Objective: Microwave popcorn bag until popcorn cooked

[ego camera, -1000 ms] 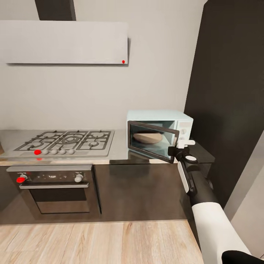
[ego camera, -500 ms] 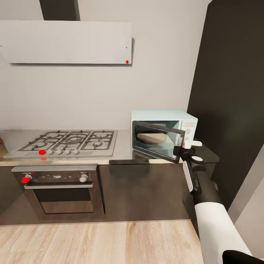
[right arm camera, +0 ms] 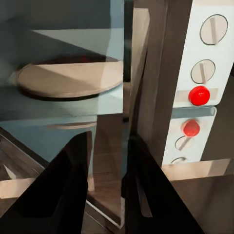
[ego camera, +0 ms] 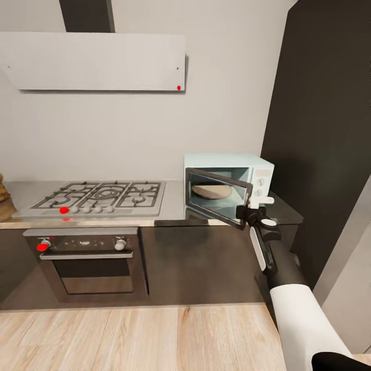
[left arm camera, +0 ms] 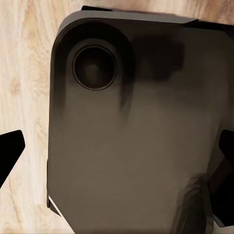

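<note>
Right wrist view: gripper [right arm camera: 109, 183] clamps the mint microwave's [ego camera: 229, 185] dark-glass door [right arm camera: 109, 146] edge.

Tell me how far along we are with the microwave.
The microwave door is partly open, the right hand at its free edge. Inside sits a bare turntable, no bag. A tan thing sits far left on the countertop. Fetching, loading, and heating remain.

A gas hob [ego camera: 103, 196] with grey grates is set left of centre, a red knob among its front knobs; a black oven [ego camera: 87, 260] with a steel handle is built in beneath it; a grey hood [ego camera: 98, 61] is hung on the pale wall above; a dark tall cabinet [ego camera: 324, 129] is seen at the right; a wood floor [ego camera: 139, 337] is laid below.
</note>
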{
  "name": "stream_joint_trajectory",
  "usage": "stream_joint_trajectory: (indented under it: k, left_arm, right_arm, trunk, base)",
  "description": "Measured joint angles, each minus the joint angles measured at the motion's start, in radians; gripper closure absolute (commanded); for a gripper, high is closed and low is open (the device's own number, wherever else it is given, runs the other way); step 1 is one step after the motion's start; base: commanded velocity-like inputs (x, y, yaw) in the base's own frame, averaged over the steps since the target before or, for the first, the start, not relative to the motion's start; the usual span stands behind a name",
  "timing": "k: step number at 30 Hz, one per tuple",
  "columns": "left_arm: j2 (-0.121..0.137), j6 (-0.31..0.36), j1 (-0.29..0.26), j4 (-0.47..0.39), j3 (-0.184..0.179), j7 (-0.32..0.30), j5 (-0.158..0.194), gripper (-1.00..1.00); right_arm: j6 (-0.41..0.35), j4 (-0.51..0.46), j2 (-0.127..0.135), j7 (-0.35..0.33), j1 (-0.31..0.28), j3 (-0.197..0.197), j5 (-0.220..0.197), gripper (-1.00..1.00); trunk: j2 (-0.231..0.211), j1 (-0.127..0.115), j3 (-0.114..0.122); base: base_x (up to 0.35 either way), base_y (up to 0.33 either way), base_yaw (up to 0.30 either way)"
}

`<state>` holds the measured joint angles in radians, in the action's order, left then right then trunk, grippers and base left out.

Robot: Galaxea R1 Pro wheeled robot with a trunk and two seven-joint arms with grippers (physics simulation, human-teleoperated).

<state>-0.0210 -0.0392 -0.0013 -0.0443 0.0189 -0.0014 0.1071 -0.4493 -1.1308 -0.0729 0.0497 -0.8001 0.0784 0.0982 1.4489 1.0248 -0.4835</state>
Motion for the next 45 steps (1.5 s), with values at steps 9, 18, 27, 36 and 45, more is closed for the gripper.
stream_joint_trajectory:
  k: [9, 18, 27, 36, 45]
  left_arm:
    - [0.001, 0.000, 0.000, 0.000, 0.000, 0.000, 0.000, -1.00]
    - [0.000, 0.000, 0.000, 0.000, 0.000, 0.000, 0.000, -1.00]
    - [0.000, 0.000, 0.000, 0.000, 0.000, 0.000, 0.000, -1.00]
    - [0.001, 0.000, -0.001, 0.001, -0.001, 0.000, 0.000, -1.00]
    - [0.001, 0.000, -0.001, 0.001, -0.002, 0.000, 0.000, -1.00]
  right_arm:
    - [-0.005, -0.002, 0.000, -0.001, 0.000, 0.000, 0.001, 1.00]
    - [-0.005, -0.002, 0.000, 0.067, 0.000, 0.003, 0.003, 1.00]
    - [-0.002, 0.000, 0.000, 0.061, 0.000, 0.001, 0.005, 1.00]
    - [0.000, 0.001, -0.001, -0.014, 0.000, -0.008, -0.037, 1.00]
    - [-0.003, 0.001, -0.001, -0.014, -0.001, -0.008, -0.037, 1.00]
  trunk:
    - [0.000, 0.000, 0.000]
    - [0.000, 0.000, 0.000]
    - [0.000, 0.000, 0.000]
    - [0.000, 0.000, 0.000]
    - [0.000, 0.000, 0.000]
  base:
    - [-0.001, 0.000, 0.000]
    - [0.000, 0.100, 0.000]
    - [-0.033, 0.002, 0.000]
    - [-0.095, 0.000, 0.000]
    - [-0.001, 0.000, 0.000]
